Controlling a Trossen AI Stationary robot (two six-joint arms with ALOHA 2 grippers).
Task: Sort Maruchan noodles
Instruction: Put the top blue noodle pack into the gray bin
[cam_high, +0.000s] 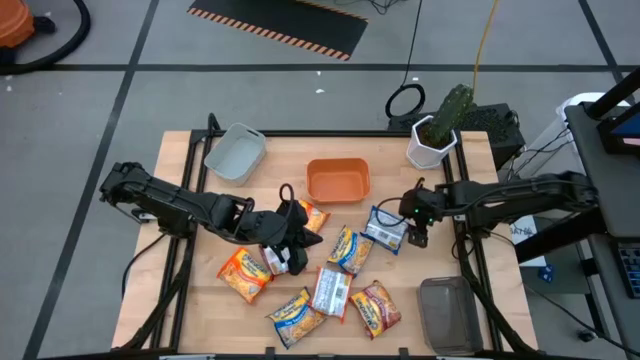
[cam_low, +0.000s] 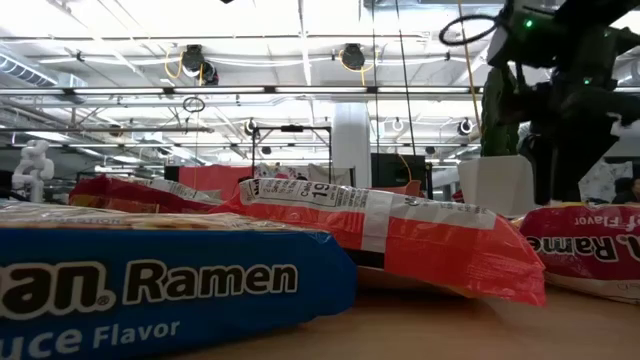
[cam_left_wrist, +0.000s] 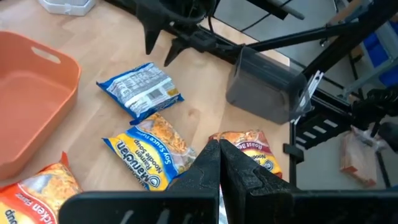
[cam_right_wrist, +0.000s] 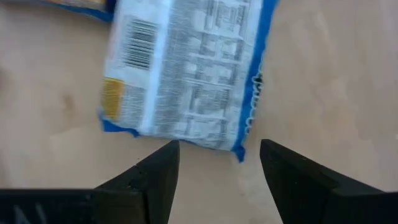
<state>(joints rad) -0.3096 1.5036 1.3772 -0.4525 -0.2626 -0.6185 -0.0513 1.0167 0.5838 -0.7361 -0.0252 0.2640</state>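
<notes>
Several Maruchan noodle packets lie flat on the wooden table: an orange one (cam_high: 243, 273), a yellow-blue one (cam_high: 295, 317), a silver-red one (cam_high: 330, 290), a red one (cam_high: 376, 307), another yellow-blue one (cam_high: 350, 248) and a blue-white one (cam_high: 385, 228) (cam_right_wrist: 186, 68). My right gripper (cam_high: 418, 232) (cam_right_wrist: 217, 162) points steeply down just off the blue-white packet's edge. It is open and nothing is between its fingers. My left gripper (cam_high: 295, 245) (cam_left_wrist: 219, 168) is shut and hovers above the packets at the table's middle left. It partly covers another orange packet (cam_high: 314, 215).
An orange bin (cam_high: 338, 180) stands at the far middle, a grey bin (cam_high: 236, 152) at the far left and a clear dark bin (cam_high: 448, 313) at the near right. A cactus in a white pot (cam_high: 435, 140) stands at the far right corner.
</notes>
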